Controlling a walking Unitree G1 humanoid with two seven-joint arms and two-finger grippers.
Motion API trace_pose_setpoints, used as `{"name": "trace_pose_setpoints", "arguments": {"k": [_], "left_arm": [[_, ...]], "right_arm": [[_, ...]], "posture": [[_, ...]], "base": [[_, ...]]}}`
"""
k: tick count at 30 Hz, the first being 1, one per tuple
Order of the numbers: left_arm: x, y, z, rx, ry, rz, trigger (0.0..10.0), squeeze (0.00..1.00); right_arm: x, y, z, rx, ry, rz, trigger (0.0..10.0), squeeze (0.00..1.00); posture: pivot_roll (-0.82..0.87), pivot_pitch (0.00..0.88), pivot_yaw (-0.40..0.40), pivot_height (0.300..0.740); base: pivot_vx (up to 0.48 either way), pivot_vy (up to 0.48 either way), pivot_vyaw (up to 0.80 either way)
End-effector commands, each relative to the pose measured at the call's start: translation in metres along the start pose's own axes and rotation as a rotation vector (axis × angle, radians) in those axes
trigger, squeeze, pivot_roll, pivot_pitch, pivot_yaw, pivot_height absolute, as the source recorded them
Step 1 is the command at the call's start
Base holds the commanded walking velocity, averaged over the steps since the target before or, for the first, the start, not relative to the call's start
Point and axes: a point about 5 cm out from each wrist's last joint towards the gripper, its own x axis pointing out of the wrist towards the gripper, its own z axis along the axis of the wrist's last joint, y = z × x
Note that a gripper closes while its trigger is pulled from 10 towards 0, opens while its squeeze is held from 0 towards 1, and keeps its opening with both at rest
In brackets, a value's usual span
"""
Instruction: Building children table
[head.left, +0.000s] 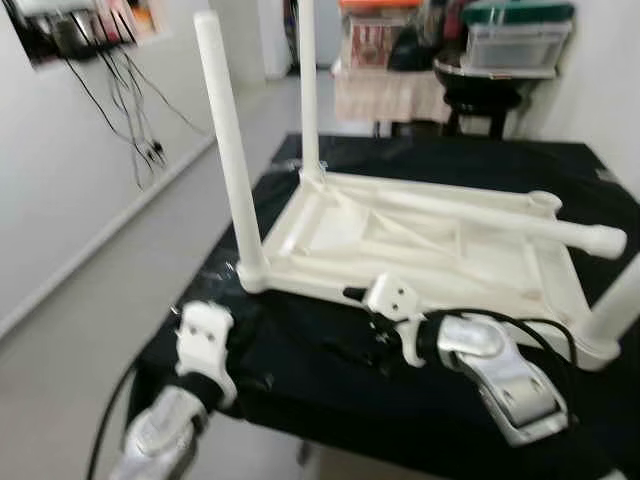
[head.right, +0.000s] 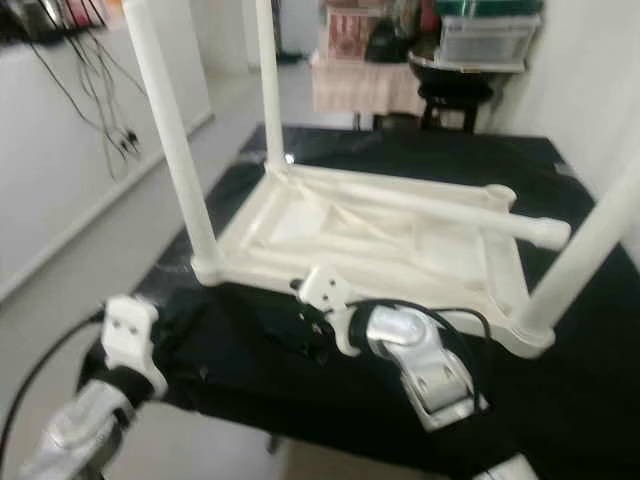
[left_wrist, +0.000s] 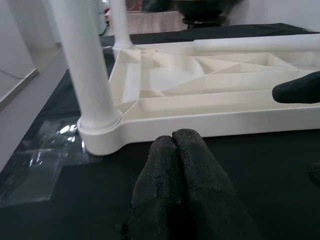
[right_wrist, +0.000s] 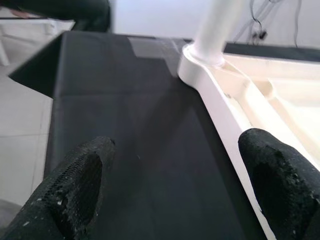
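Observation:
A white plastic children's table (head.left: 420, 245) lies upside down on a black-covered worktable (head.left: 330, 400). Three of its legs stand upright: the near-left leg (head.left: 230, 150), the far-left leg (head.left: 308, 90) and the near-right leg (head.left: 615, 310). A fourth leg (head.left: 500, 215) lies loose across the underside, beside the far-right corner socket (head.left: 545, 200). My left gripper (left_wrist: 172, 140) is shut and empty, low on the cloth just before the near-left corner (left_wrist: 100, 135). My right gripper (right_wrist: 175, 160) is open along the near rim, one of its fingers (right_wrist: 280, 175) over the white edge.
The worktable's front edge (head.left: 300, 430) is close under both arms, with bare floor (head.left: 110, 300) to the left. Cables (head.left: 130, 110) hang on the left wall. Storage boxes (head.left: 515, 40) and a dark round table (head.left: 480, 90) stand behind.

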Motion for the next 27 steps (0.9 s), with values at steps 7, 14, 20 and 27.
{"name": "trace_pose_setpoints", "arguments": {"k": [7,14,20,27], "left_arm": [[0.001,0.000,0.000,0.013,0.003,-0.017,10.0,0.00],[0.001,0.000,0.000,0.019,0.002,-0.014,10.0,0.00],[0.002,0.000,0.000,0.026,0.000,-0.014,10.0,0.00],[0.003,0.000,0.000,0.033,-0.002,-0.021,10.0,0.00]], "right_arm": [[-0.002,-0.009,0.008,-0.038,0.054,-0.012,10.0,0.00],[0.004,-0.008,0.012,-0.038,0.031,0.001,10.0,0.00],[0.008,-0.005,0.026,0.006,-0.073,0.031,10.0,0.00],[0.011,-0.015,0.021,0.022,0.005,-0.074,10.0,0.00]], "posture": [[-0.12,0.000,-0.005,0.740],[-0.12,0.000,-0.008,0.740],[-0.12,0.000,-0.010,0.740],[-0.12,0.000,-0.014,0.740]], "base": [[0.000,0.000,0.00],[0.000,0.000,0.00],[0.000,0.000,0.53],[0.000,0.000,0.46]]}}
